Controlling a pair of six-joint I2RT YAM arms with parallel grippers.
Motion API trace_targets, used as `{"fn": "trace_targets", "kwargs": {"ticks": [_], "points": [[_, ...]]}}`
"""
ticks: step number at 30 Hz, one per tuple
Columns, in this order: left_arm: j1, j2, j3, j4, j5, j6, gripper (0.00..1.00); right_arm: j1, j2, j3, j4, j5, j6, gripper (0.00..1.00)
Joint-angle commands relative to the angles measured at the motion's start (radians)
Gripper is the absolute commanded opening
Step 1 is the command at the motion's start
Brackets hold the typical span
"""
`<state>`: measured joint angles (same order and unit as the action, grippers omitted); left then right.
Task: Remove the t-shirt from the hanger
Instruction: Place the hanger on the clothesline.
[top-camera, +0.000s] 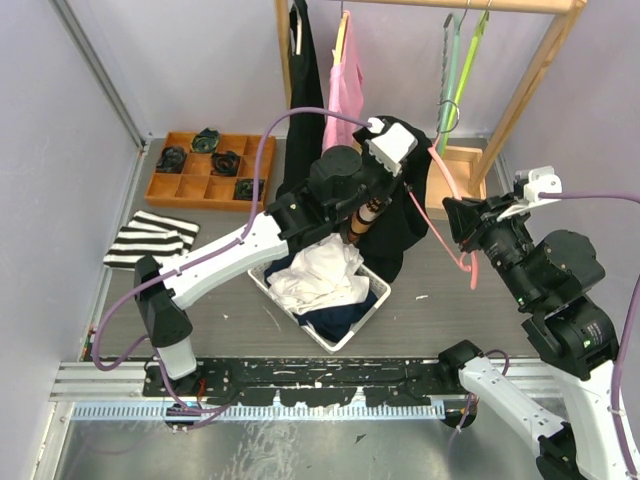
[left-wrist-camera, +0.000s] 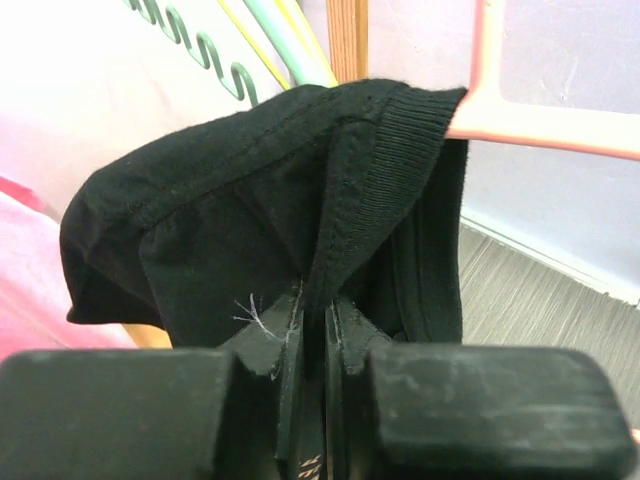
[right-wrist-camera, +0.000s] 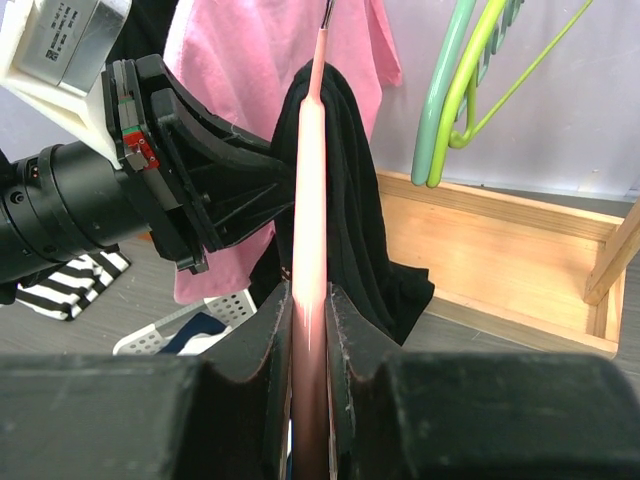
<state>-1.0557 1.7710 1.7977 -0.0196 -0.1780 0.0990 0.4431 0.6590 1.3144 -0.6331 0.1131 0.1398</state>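
A black t-shirt (top-camera: 400, 225) hangs over a pink hanger (top-camera: 470, 268) held above the table, right of the basket. My left gripper (top-camera: 405, 172) is shut on the t-shirt; in the left wrist view the ribbed collar (left-wrist-camera: 385, 165) is pinched between the jaws of that gripper (left-wrist-camera: 322, 315), with the hanger's pink bar (left-wrist-camera: 545, 122) sticking out to the right. My right gripper (top-camera: 462, 238) is shut on the hanger; in the right wrist view the pink bar (right-wrist-camera: 310, 200) runs straight up out of the closed jaws of that gripper (right-wrist-camera: 310, 305), and the t-shirt (right-wrist-camera: 352, 200) drapes behind it.
A white basket (top-camera: 262, 282) of clothes sits under the left arm. An orange sock tray (top-camera: 178, 190) and a striped garment (top-camera: 150, 238) lie to the left. The wooden rack (top-camera: 540, 70) holds a pink shirt (top-camera: 345, 90), a black garment (top-camera: 305, 90) and green hangers (top-camera: 455, 70); a wooden box (top-camera: 468, 172) stands below.
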Motion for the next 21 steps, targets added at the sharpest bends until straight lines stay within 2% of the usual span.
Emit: {"fn": "trace_targets", "kwargs": {"ticks": [1, 3, 11, 17, 21], "points": [[0.006, -0.033, 0.026, 0.053, -0.029, 0.018, 0.08, -0.002, -0.025, 0.044, 0.135, -0.006, -0.006, 0.01], [0.007, -0.029, 0.043, 0.045, -0.04, 0.025, 0.0, -0.002, -0.029, 0.046, 0.132, -0.007, -0.005, 0.01], [0.036, 0.028, 0.189, 0.001, -0.19, 0.049, 0.0, -0.002, -0.06, 0.074, 0.084, -0.002, -0.015, 0.01], [0.098, 0.107, 0.342, -0.079, -0.2, 0.021, 0.0, -0.003, -0.1, 0.096, 0.03, -0.006, -0.024, 0.01], [0.123, 0.146, 0.385, -0.105, -0.204, 0.016, 0.0, -0.003, -0.131, 0.111, 0.013, -0.003, -0.028, 0.01]]}}
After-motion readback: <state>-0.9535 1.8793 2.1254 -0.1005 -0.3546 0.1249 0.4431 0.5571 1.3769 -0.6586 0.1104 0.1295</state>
